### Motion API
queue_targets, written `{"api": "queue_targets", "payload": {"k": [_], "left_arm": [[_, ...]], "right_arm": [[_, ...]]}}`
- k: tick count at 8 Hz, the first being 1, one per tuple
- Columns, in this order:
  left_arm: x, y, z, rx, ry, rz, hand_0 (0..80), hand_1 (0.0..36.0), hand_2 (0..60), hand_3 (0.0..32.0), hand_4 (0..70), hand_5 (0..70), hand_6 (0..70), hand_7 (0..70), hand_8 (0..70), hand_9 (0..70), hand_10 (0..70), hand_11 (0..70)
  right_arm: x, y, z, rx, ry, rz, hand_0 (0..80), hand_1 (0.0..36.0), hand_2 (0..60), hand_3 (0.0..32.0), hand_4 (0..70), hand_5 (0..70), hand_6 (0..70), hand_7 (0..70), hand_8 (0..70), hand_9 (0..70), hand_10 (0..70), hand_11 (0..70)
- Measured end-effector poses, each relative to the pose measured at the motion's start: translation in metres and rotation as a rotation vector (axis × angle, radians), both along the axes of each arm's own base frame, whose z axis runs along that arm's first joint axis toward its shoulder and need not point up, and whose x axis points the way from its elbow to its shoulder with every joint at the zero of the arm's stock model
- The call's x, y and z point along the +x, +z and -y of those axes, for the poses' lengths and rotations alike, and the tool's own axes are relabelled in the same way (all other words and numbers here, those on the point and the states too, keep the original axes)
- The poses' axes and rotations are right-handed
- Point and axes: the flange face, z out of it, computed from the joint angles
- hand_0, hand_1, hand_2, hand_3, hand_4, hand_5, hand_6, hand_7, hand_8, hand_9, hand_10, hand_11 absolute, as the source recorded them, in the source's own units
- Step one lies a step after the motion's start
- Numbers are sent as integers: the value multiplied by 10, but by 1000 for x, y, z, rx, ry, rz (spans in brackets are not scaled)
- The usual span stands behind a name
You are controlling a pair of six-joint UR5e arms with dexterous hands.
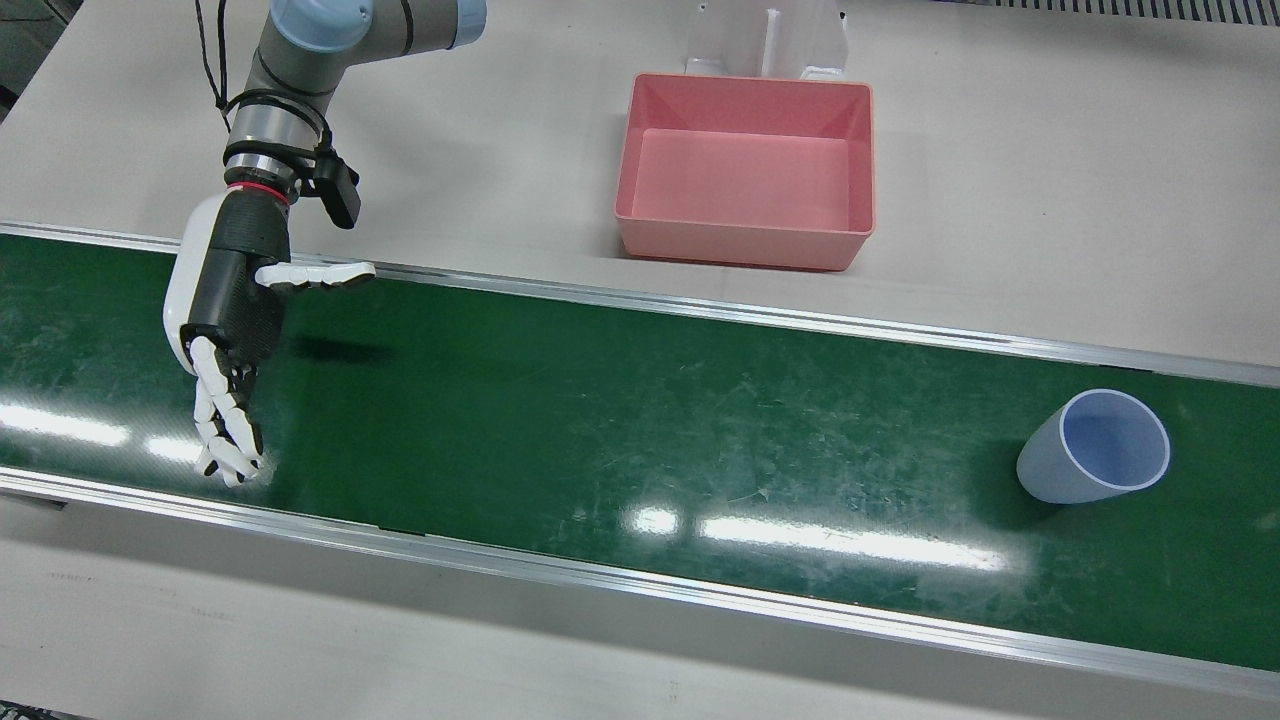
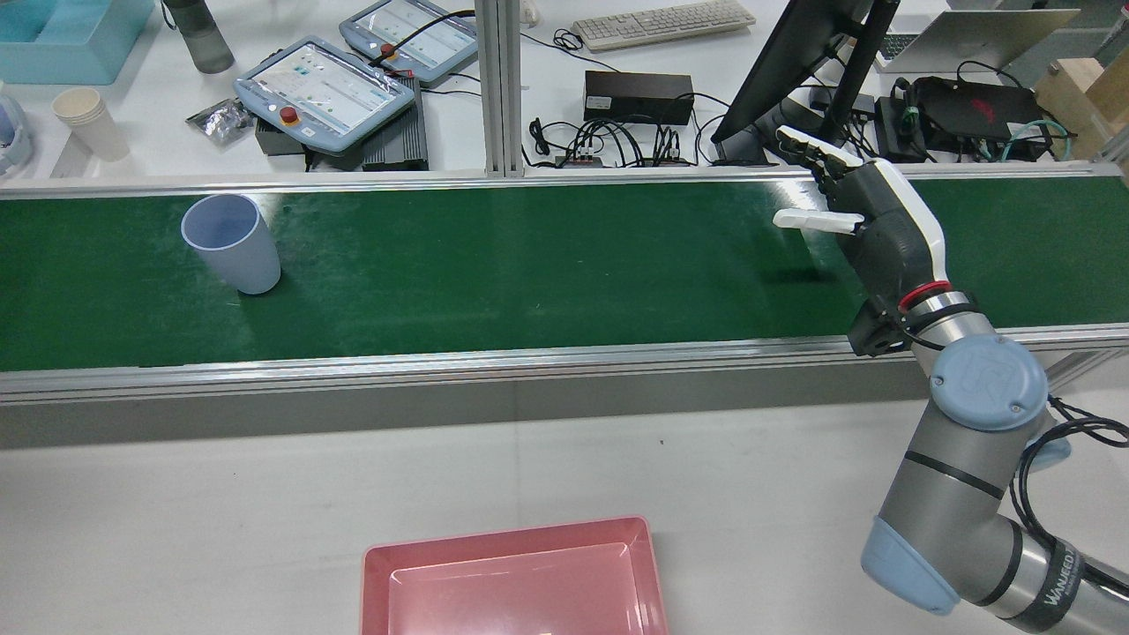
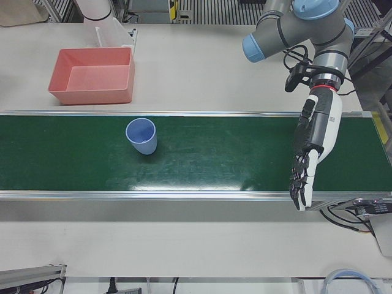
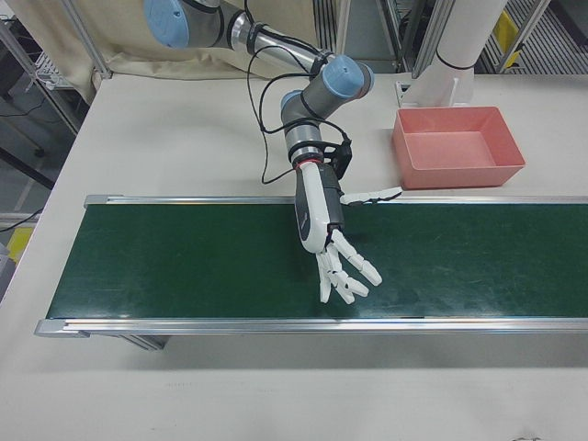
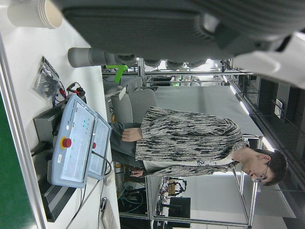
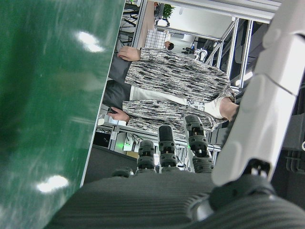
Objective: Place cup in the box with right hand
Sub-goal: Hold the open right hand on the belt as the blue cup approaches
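Observation:
A light blue cup (image 1: 1095, 447) stands upright and open-topped on the green belt; it also shows in the rear view (image 2: 234, 242) and the left-front view (image 3: 142, 136). The empty pink box (image 1: 740, 242) sits on the beige table beside the belt, also seen in the rear view (image 2: 512, 573) and the right-front view (image 4: 459, 170). My right hand (image 1: 235, 300) hovers over the belt far from the cup, open and empty, fingers spread (image 2: 882, 234) (image 4: 322, 220). My left hand (image 3: 312, 147) is open and empty over the belt on the cup's other side.
The belt (image 1: 640, 420) has metal rails along both long edges. A white stand (image 1: 765, 40) rises just behind the box. Across the belt, teach pendants (image 2: 322, 88), paper cups (image 2: 88, 119) and a monitor (image 2: 794, 70) sit on a desk.

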Motion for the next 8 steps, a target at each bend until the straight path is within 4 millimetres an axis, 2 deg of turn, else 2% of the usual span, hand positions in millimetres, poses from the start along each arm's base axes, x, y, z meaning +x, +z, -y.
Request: {"api": "queue_targets", "payload": {"k": [2,3,4,8], "left_arm": [[0,0,0,0,0,0,0,0,0,0,0,0,0,0,0,0,0,0],[0,0,0,0,-1,0,0,0,0,0,0,0,0,0,0,0,0,0],[0,0,0,0,0,0,0,0,0,0,0,0,0,0,0,0,0,0],[0,0,0,0,0,0,0,0,0,0,0,0,0,0,0,0,0,0]], "right_arm": [[-3,0,-2,0,-7,-11,599,239,0,0,0,84,62,180,79,118,0,10],[-5,1,-3,0,-11,-16,609,251,0,0,0,87,60,173,78,116,0,11],[-6,1,-3,0,-14,-21,613,254,0,0,0,88,58,168,78,115,0,14],[-10,-1,-5,4,-24,-26,574,221,0,0,0,79,57,180,80,120,0,15]]}}
